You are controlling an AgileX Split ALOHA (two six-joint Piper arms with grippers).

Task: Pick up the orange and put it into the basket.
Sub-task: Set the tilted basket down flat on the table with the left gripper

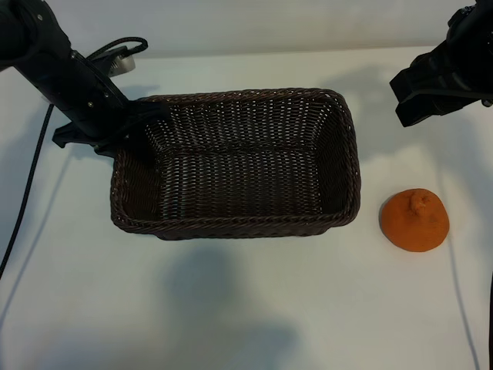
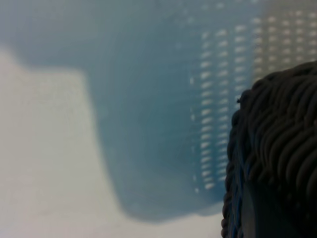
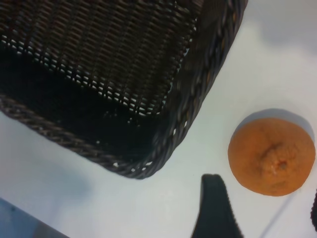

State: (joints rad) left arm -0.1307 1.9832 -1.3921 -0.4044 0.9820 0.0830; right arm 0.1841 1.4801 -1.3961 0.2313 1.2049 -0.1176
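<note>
The orange (image 1: 414,220) lies untouched beside the empty basket (image 1: 350,139). The right gripper (image 3: 262,208) hovers above it with its claw released, and must descend onto the fruit. The left gripper (image 1: 115,139), nearly clenched, sits at the basket's rim; a grasp cannot be told.

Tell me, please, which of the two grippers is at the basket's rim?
The left gripper: it is at the basket's upper-left corner, while the right gripper hangs apart above the orange.

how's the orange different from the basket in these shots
The orange is small, rounded and matte orange; the basket is far larger, rectangular and dark brown wicker. The orange is solid with a little knob on top, while the basket is open-topped and empty. Both rest on the white table, side by side without touching.
</note>
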